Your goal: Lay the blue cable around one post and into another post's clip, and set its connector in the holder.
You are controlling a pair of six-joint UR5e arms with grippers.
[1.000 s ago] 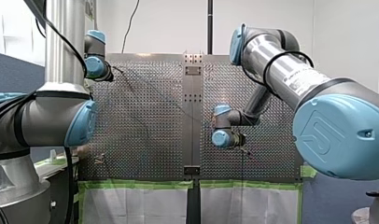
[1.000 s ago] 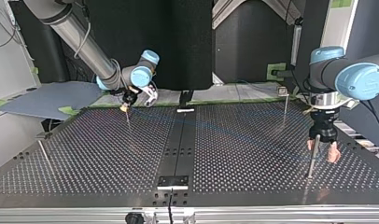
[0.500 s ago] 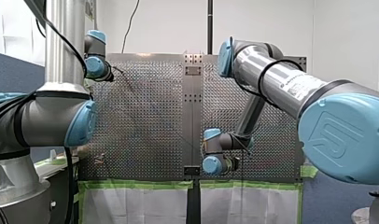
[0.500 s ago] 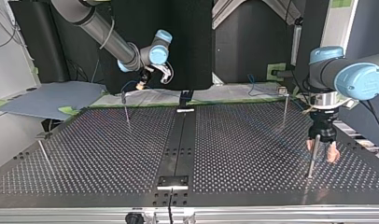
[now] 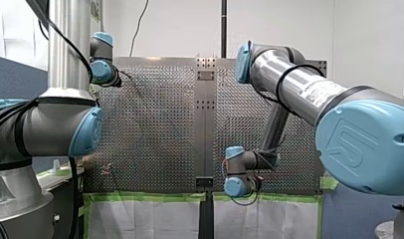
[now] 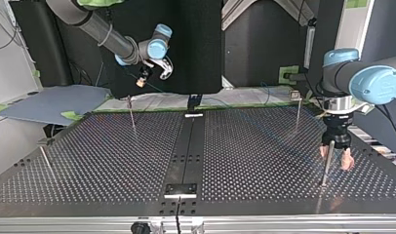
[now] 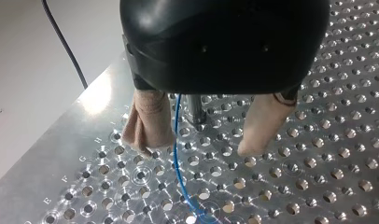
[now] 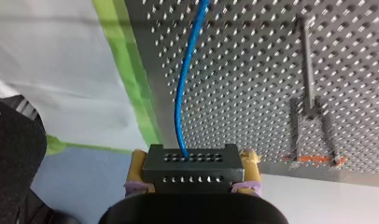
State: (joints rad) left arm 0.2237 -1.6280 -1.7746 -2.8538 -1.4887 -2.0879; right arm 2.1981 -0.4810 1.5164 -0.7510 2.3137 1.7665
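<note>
In the right wrist view my right gripper [image 8: 193, 163] is shut on a black perforated connector [image 8: 192, 170], squeezed between its yellow pads. The blue cable [image 8: 184, 93] runs out of the connector over the perforated table. In the top view my right gripper [image 6: 143, 81] hangs in the air past the table's far edge, above a thin post [image 6: 131, 113]. My left gripper [image 7: 200, 142] stands open with beige pads on either side of a post [image 7: 195, 109], and the blue cable [image 7: 178, 158] passes between its fingers. In the top view my left gripper [image 6: 336, 157] straddles the post [image 6: 325, 168] at the right.
Two more thin posts stand on the table, one at the top view's far right [image 6: 297, 113] and one at its near left [image 6: 45, 158]. A black plate [image 6: 181, 189] sits on the centre strip near the front edge. A forked bracket [image 8: 312, 116] shows ahead of my right gripper.
My right arm has carried the connector down and away from the post at the top view's left, out past the table's edge. My left gripper has not moved.
</note>
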